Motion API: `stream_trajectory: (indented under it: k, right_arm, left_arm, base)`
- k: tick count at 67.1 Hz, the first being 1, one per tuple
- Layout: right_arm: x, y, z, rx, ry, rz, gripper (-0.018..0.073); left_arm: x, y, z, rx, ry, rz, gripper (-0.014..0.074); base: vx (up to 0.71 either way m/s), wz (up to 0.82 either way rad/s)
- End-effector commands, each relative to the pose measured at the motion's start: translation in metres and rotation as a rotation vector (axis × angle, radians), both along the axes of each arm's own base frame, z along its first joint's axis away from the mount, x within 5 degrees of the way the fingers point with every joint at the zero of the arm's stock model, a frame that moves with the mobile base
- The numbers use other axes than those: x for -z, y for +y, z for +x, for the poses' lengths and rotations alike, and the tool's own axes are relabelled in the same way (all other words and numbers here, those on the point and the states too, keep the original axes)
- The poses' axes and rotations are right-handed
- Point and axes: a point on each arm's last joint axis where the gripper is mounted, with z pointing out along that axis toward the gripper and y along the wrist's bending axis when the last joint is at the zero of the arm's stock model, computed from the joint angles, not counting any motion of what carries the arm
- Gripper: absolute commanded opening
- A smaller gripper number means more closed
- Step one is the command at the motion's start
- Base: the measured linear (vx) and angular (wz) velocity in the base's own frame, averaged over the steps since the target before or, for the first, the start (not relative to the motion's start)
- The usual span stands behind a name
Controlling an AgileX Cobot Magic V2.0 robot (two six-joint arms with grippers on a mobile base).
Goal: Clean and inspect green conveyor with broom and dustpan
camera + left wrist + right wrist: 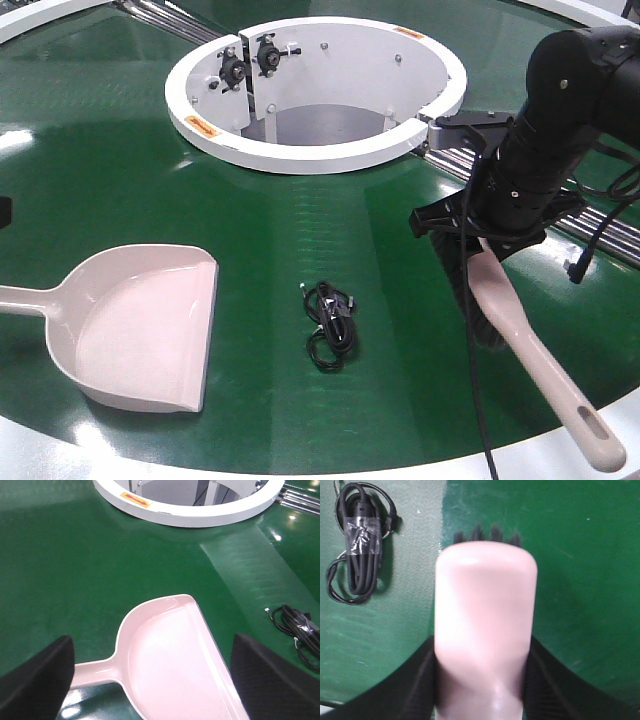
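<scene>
Firmly, the right gripper (481, 655) pinches the light, stiff broom (530, 350) mid-body; the left gripper (152, 639) gapes wide near the dustpan (140, 320)

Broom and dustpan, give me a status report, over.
Right hand shut on the broom. Left hand open to the left of the dustpan, which lies on the green conveyor. Bundled black cable on the belt between dustpan and broom.

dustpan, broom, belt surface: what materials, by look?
By look: dustpan is likely moulded plastic, pale pink-beige, smooth with a soft sheen. broom has a same-looking plastic back and dark bristles, probably synthetic. green conveyor is a glossy belt, maybe PVC or rubber-like; glare and a faint ribbed texture show.
</scene>
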Motion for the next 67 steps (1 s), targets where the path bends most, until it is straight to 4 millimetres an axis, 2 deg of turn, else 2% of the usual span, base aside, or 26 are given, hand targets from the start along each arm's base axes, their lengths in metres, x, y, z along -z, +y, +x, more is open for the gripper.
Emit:
stream_trajectory:
  k: [1,10,21,47,53,67]
  right_arm:
    - [-0.0236,-0.0095,-0.0100,-0.008,-0.039,-0.039,-0.0003]
    - [-0.0236,-0.0102,-0.0098,-0.007,-0.042,-0.047,-0.0003]
    - [-0.0236,-0.0102,-0.0096,-0.007,-0.044,-0.046,-0.0003]
    - [-0.0236,-0.0102,-0.0096,-0.007,-0.044,-0.046,-0.0003]
    - [-0.0236,-0.0102,-0.0096,-0.007,-0.044,-0.046,-0.0003]
    - [-0.0236,-0.0102,-0.0097,-0.007,-0.043,-0.047,-0.0003]
  left_arm:
    - [-0.0161,-0.0004,0.0007,-0.011,-0.089,-0.019,0.0589]
    - [-0.0160,-0.0003,0.0008,-0.001,-0.093,0.001,0.0589]
    - [-0.0158,-0.0002,0.0007,0.114,-0.133,0.194,0.0589]
    - [-0.0118,-0.0017,-0.0020,0.715,-0.293,1.098,0.0589]
    - [-0.0118,-0.0017,-0.0020,0.803,-0.324,1.237,0.0589]
    - [-0.0121,-0.0018,-0.0019,0.829,-0.336,1.281,0.0589]
  base:
    - [0.00,0.00]
    - [0.00,0.00]
    - [0.00,0.00]
    - [0.00,0.00]
    - [0.00,0.00]
    - [0.00,0.00]
